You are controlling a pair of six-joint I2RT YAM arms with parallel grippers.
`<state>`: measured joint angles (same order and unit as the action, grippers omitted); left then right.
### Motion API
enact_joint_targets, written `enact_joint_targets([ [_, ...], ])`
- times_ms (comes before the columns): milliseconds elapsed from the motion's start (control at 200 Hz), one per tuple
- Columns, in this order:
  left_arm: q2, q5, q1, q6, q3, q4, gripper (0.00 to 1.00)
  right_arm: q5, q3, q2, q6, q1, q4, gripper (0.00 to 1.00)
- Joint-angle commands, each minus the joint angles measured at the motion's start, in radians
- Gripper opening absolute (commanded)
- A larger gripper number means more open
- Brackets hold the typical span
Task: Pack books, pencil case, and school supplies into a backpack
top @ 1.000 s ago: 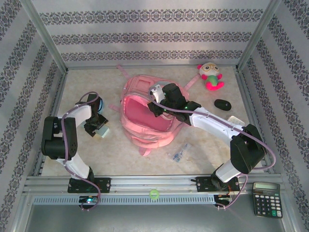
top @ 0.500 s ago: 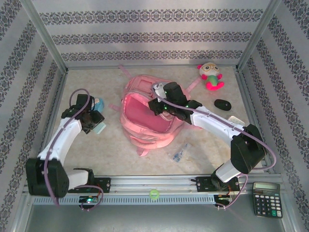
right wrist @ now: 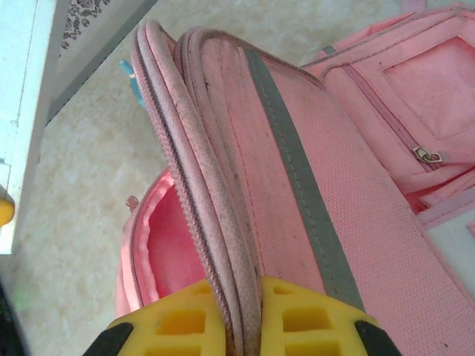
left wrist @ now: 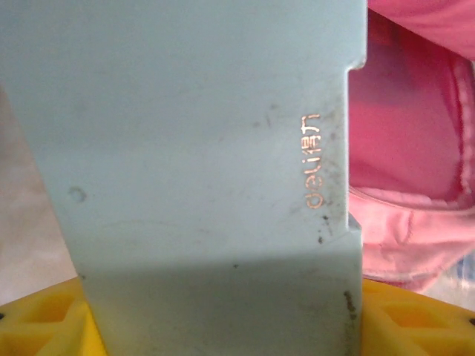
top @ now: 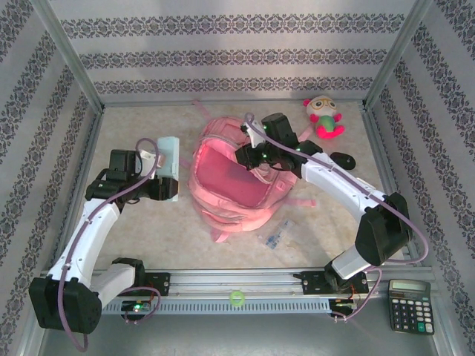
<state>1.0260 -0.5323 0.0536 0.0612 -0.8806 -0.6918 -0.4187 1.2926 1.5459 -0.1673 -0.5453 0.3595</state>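
Packing what is probably the pencil case
Left gripper clamps it beside the backpack; right gripper pinches the flap. You lower it inside next.

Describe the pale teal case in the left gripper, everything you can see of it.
The pale teal case is a flat, hard-looking rectangular box, probably plastic. It has a small coppery logo near one long edge, a stepped notch along that edge, and faint scuffs and specks. The left gripper clamps one end between its yellow pads, apparently holding it off the table, just left of the open pink backpack. Whether it touches the backpack cannot be told.
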Motion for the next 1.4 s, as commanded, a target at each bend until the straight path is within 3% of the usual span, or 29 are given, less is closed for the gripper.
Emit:
enact_joint_targets([
  [0,-0.020,-0.190,0.020,0.315,-0.063,-0.034,0.21,-0.102,0.083,0.002,0.054,0.027,0.085,0.00],
  [70,-0.039,-0.241,0.053,0.447,-0.066,-0.060,0.22,-0.116,0.115,0.020,0.077,0.039,0.135,0.00],
  [235,-0.046,-0.231,0.130,0.703,-0.088,-0.104,0.23,-0.148,0.169,0.045,0.142,0.047,0.221,0.00],
  [500,0.179,0.108,0.345,0.966,-0.293,-0.255,0.23,-0.189,0.210,0.055,0.184,0.039,0.263,0.00],
  [829,0.445,0.251,0.475,0.925,-0.460,-0.347,0.24,-0.161,0.245,0.072,0.168,0.033,0.287,0.00],
  [989,0.446,0.283,0.487,0.971,-0.425,-0.390,0.24,-0.175,0.255,0.068,0.144,0.048,0.264,0.01],
  [1114,0.426,0.306,0.487,0.933,-0.406,-0.360,0.25,-0.190,0.270,0.070,0.137,0.050,0.260,0.00],
  [1394,0.602,0.446,0.517,0.856,-0.533,-0.357,0.28,-0.205,0.261,0.053,0.149,0.025,0.258,0.01],
])
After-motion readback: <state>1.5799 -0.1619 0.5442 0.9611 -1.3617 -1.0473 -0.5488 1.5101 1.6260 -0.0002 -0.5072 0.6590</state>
